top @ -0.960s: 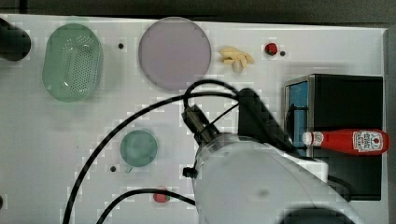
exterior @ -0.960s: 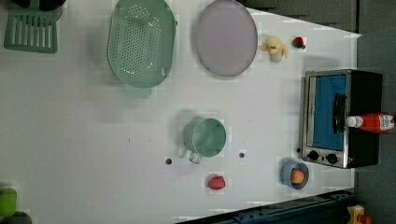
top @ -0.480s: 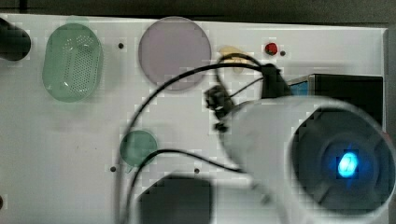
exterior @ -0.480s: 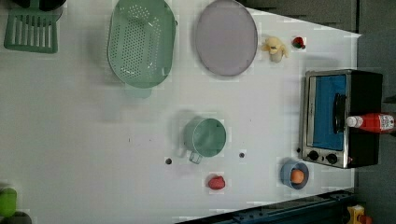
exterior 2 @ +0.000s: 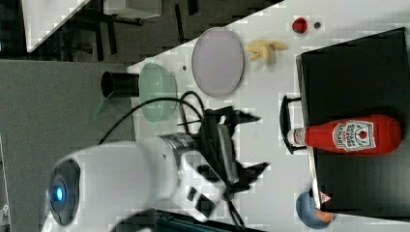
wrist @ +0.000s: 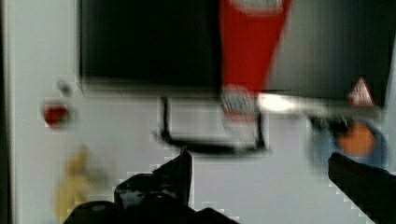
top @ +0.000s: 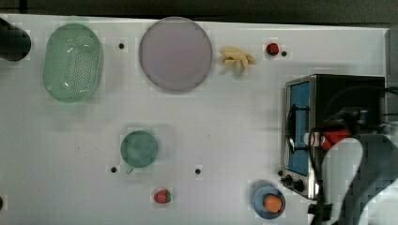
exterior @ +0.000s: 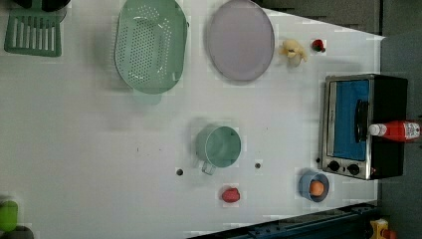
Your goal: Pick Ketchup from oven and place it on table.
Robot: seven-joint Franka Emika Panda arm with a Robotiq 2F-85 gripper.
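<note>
Arm swung across to the oven side

In the top view, the white arm (top: 356, 183) is now seen at the top view's lower right, over the oven (top: 347, 89) and partly covering the ketchup (top: 335, 137); a second ago it was spread over the middle of the tabletop (top: 225, 131). The green mug (top: 139, 148) and the strawberry (top: 162, 196), earlier crossed by cables, are uncovered.
</note>
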